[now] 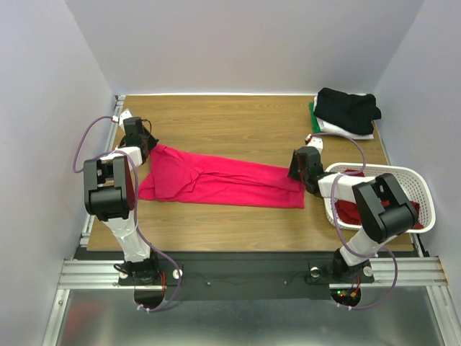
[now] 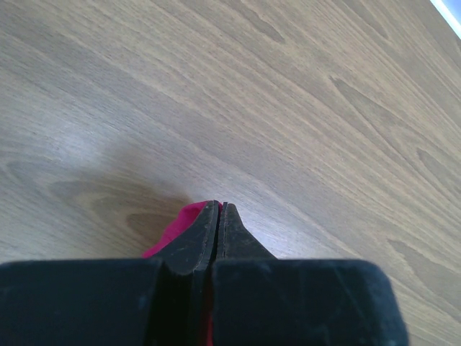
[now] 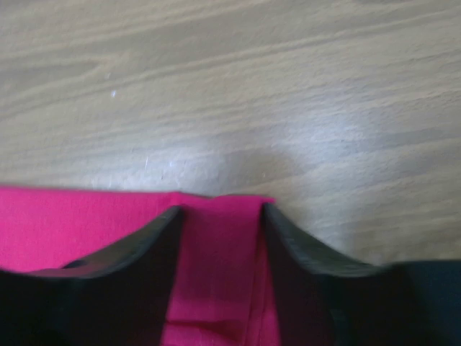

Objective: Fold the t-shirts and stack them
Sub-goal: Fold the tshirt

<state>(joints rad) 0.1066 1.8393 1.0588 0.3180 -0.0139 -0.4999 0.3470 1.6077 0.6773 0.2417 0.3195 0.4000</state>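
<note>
A bright pink-red t-shirt point(image 1: 216, 180) lies stretched out in a long band across the middle of the table. My left gripper point(image 1: 148, 148) is at its left end, jaws shut point(image 2: 220, 209) on the pink cloth point(image 2: 173, 231). My right gripper point(image 1: 297, 173) sits at the shirt's right end. Its fingers point(image 3: 144, 245) stand apart astride the cloth's edge point(image 3: 216, 252), so the right gripper point(image 3: 220, 209) is open. Folded t-shirts are stacked at the back right: black point(image 1: 347, 108) on top, white point(image 1: 346, 132) below, green point(image 1: 312, 115) showing at the left side. A darker red t-shirt point(image 1: 353, 213) lies in the basket.
A white perforated basket point(image 1: 414, 176) stands at the right edge, close behind my right arm. Bare wooden table point(image 1: 216, 122) lies behind the pink shirt, with white walls around it. The black base rail point(image 1: 238, 274) runs along the near edge.
</note>
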